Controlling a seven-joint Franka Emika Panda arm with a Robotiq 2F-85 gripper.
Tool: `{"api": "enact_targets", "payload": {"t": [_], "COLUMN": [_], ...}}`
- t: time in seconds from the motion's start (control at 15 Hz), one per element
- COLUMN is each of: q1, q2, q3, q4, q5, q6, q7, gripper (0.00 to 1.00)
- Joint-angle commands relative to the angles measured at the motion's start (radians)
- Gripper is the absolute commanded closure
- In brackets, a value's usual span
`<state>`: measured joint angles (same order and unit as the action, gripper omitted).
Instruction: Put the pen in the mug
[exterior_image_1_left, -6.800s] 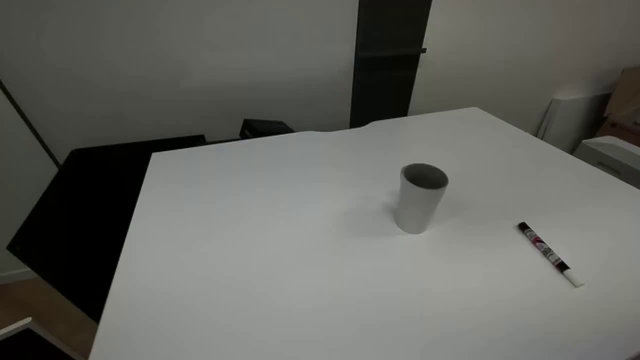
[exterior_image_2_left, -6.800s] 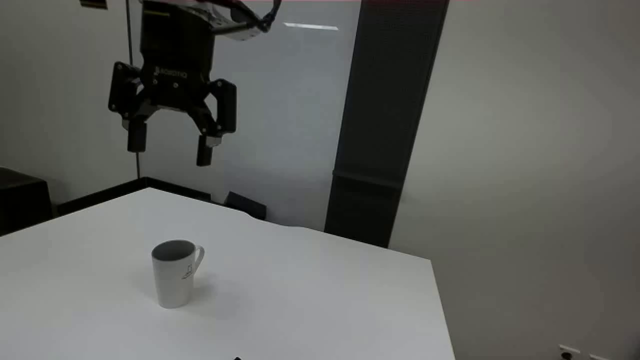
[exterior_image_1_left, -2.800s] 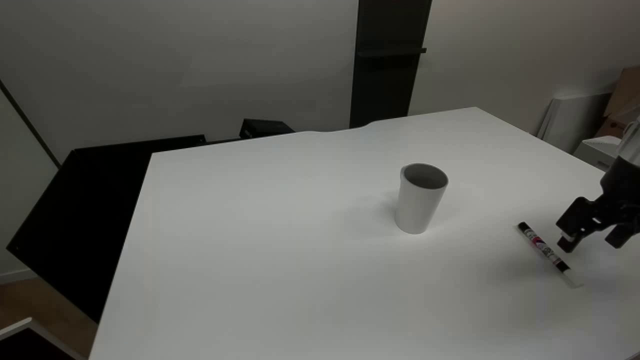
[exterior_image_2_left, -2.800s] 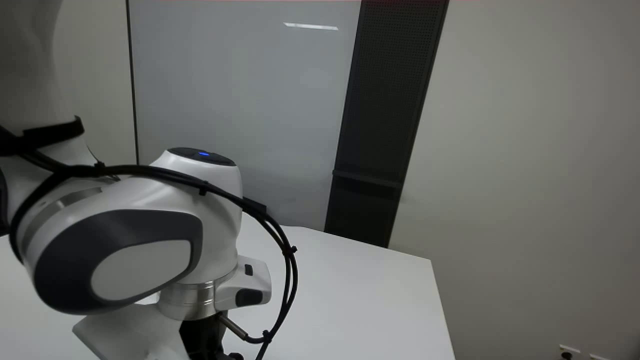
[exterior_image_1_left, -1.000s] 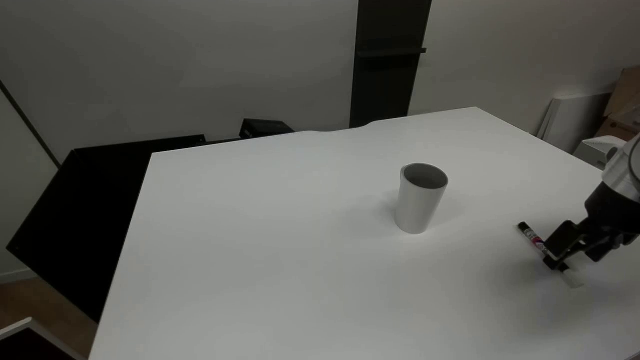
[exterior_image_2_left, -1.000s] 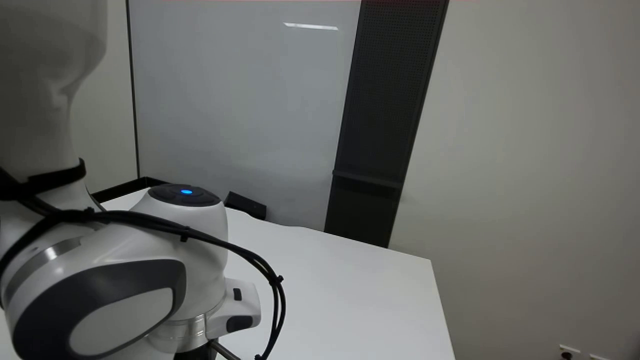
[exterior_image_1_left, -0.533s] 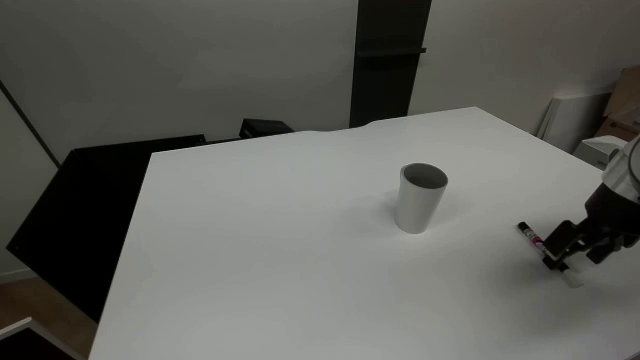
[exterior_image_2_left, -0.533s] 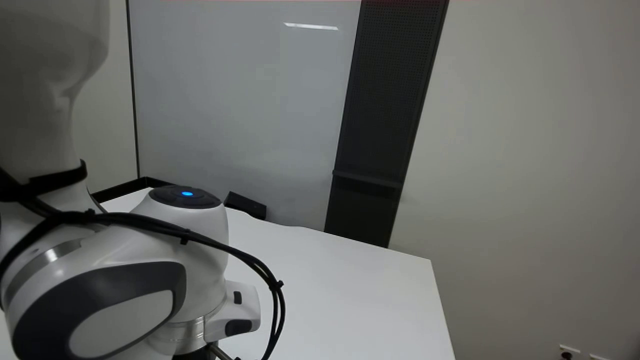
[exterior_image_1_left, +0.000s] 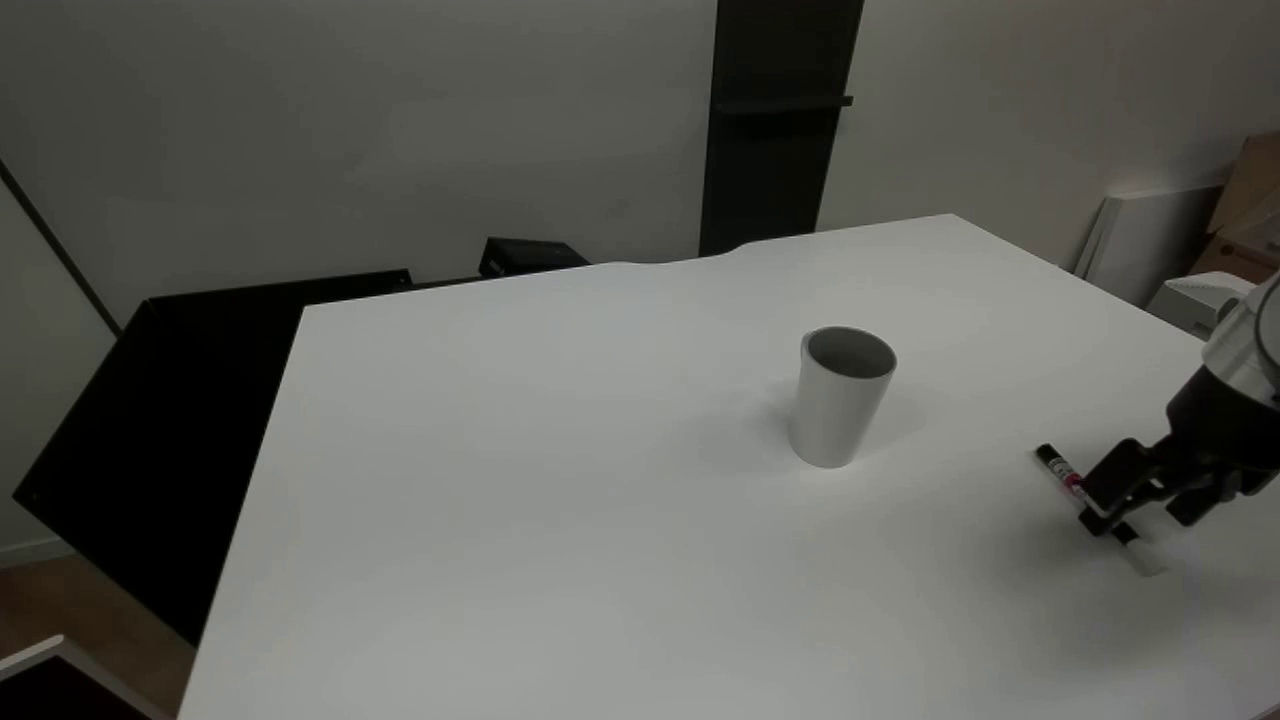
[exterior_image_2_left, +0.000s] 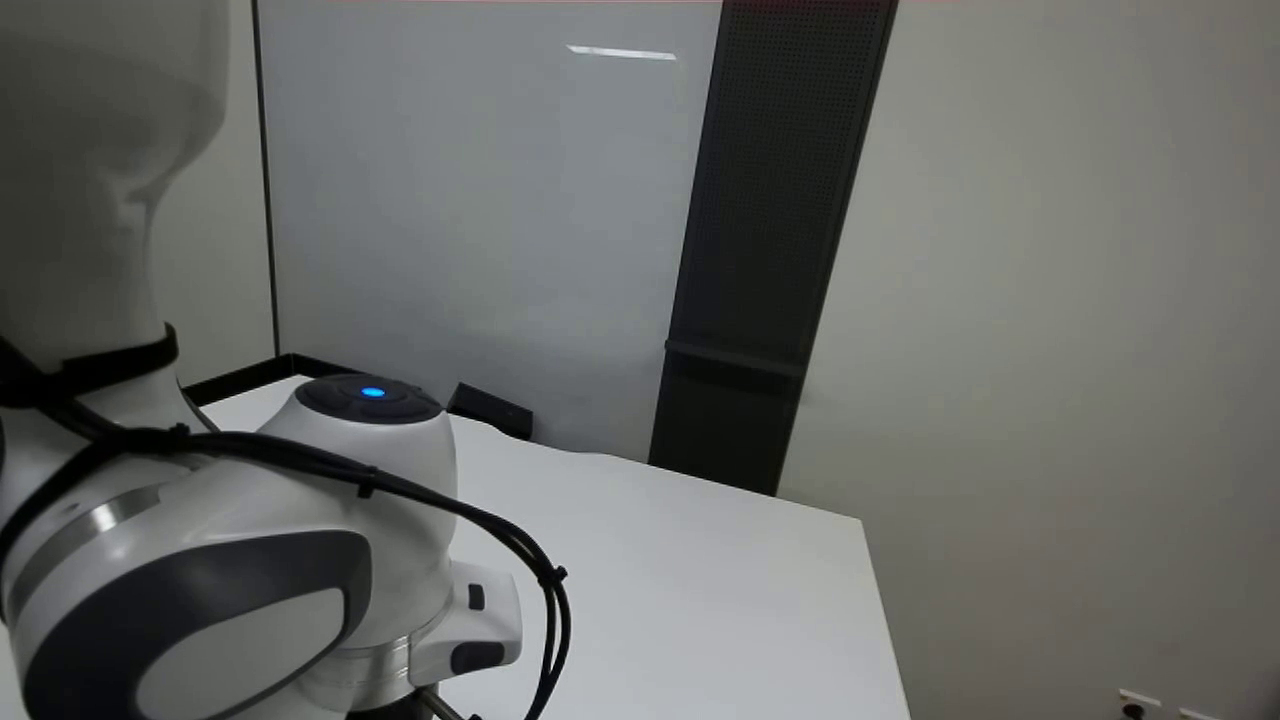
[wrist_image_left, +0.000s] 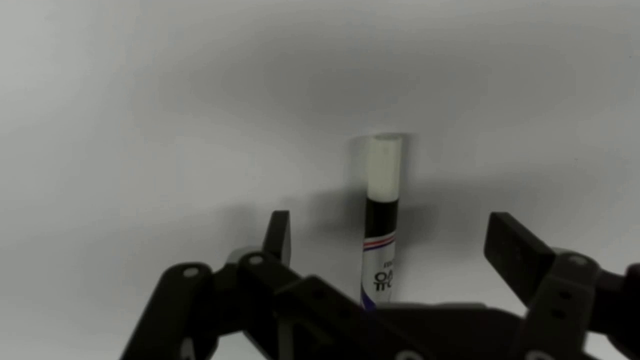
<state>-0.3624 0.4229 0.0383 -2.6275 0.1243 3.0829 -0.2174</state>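
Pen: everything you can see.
The pen is a slim, plastic-looking cylinder: off-white at one end, then a black band, a printed white label with red and blue marks, and a black opposite end. It lies flat on the white table, apart from the mug. The open pincer straddles it with a gap each side in the wrist view, hiding part; only the table visibly touches it.

The spread end effector (wrist_image_left: 389, 220) straddles the pen (wrist_image_left: 381, 220).
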Motion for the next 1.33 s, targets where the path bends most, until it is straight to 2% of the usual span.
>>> {"api": "enact_targets", "payload": {"t": [0.0, 0.33, 0.4, 0.53, 0.8, 1.27], "q1": [-0.037, -0.027, -0.032, -0.029, -0.018, 0.002], "q2": [0.044, 0.065, 0.068, 0.074, 0.085, 0.077], "q3": [0.034, 0.025, 0.029, 0.026, 0.011, -0.031], "q4": [0.011, 0.019, 0.02, 0.021, 0.027, 0.048], "q5": [-0.004, -0.011, -0.011, -0.014, -0.02, -0.019], "q6": [0.043, 0.051, 0.053, 0.065, 0.075, 0.05], "q7": [0.029, 0.038, 0.037, 0.041, 0.056, 0.095], "gripper": [0.0, 0.0, 0.25, 0.32, 0.58, 0.96]}}
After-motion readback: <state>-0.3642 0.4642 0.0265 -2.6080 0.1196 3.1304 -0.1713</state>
